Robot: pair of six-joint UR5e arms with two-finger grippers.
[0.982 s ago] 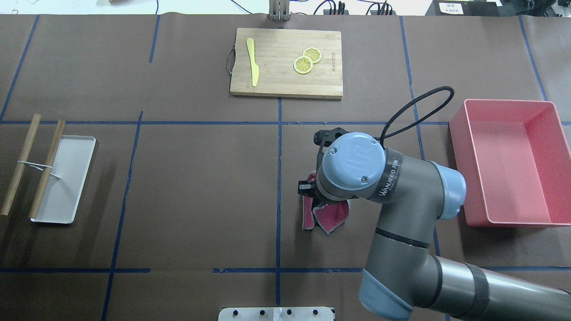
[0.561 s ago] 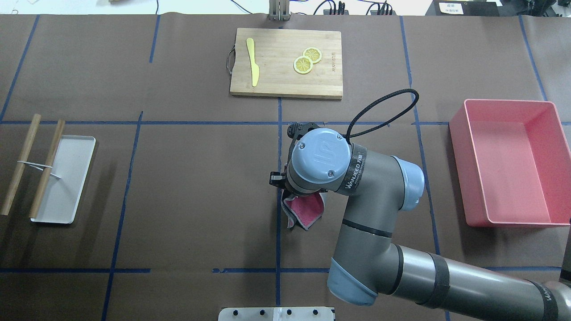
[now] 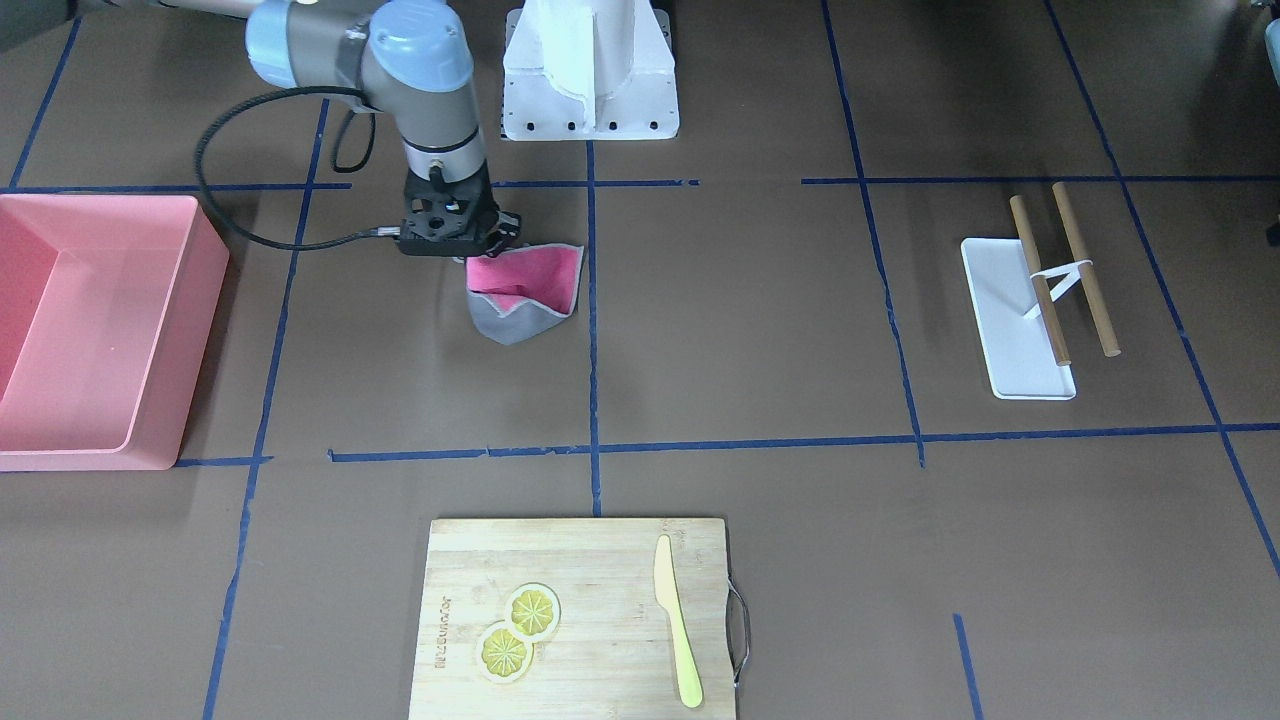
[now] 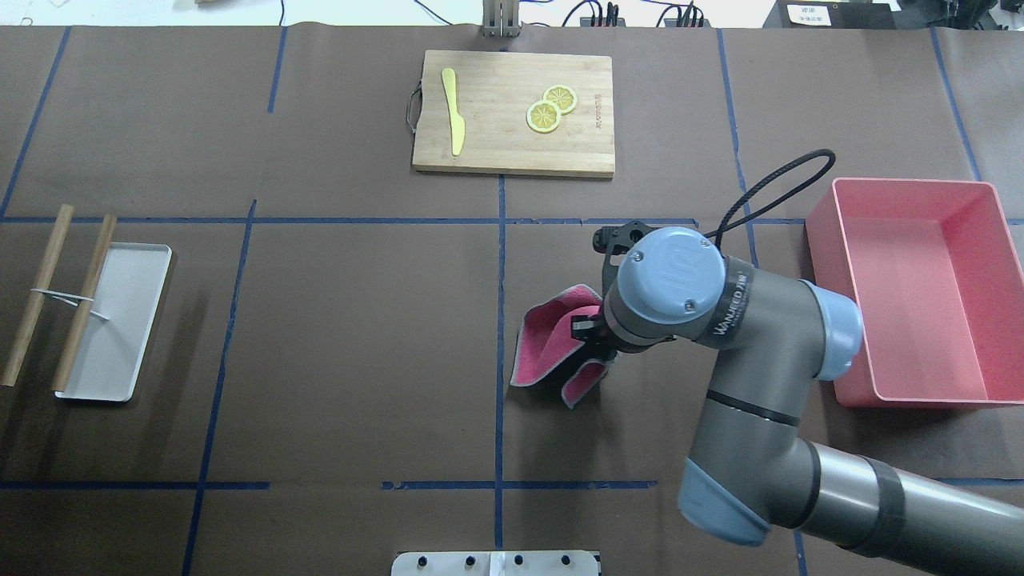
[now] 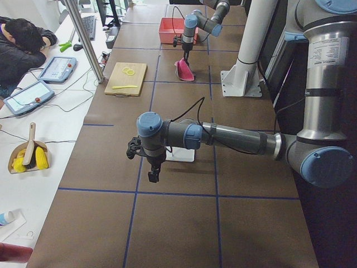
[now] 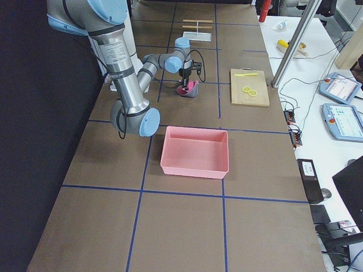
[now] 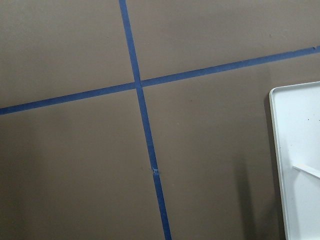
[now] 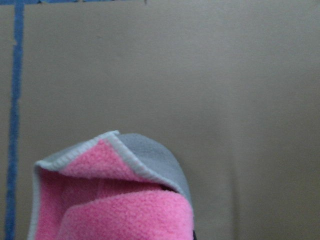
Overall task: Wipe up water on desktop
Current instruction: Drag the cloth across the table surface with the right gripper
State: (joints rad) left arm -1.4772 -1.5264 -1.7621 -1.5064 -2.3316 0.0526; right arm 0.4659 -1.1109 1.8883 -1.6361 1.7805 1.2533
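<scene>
The desktop [image 4: 344, 336] is a brown top split by blue tape lines; no water shows on it. My right gripper [image 3: 483, 252] is shut on a pink cloth with a grey back [image 3: 525, 285] and holds it partly lifted off the desktop just right of the centre tape line. In the overhead view the wrist hides most of the gripper [image 4: 588, 332], and the cloth [image 4: 544, 344] trails out to its left. The right wrist view shows the cloth's fold [image 8: 115, 200] close up. My left gripper [image 5: 152, 176] shows only in the exterior left view, low over the desktop by the white tray; I cannot tell its state.
A pink bin [image 4: 818, 264] stands right of the right arm. A bamboo cutting board [image 4: 496, 144] with a yellow knife and two lemon slices lies at the far centre. A white tray [image 4: 120, 320] and two bamboo sticks [image 4: 36, 296] lie at the left.
The right arm first swept the cloth left to the centre tape line, then back right. The cloth now trails open to the gripper's left.
</scene>
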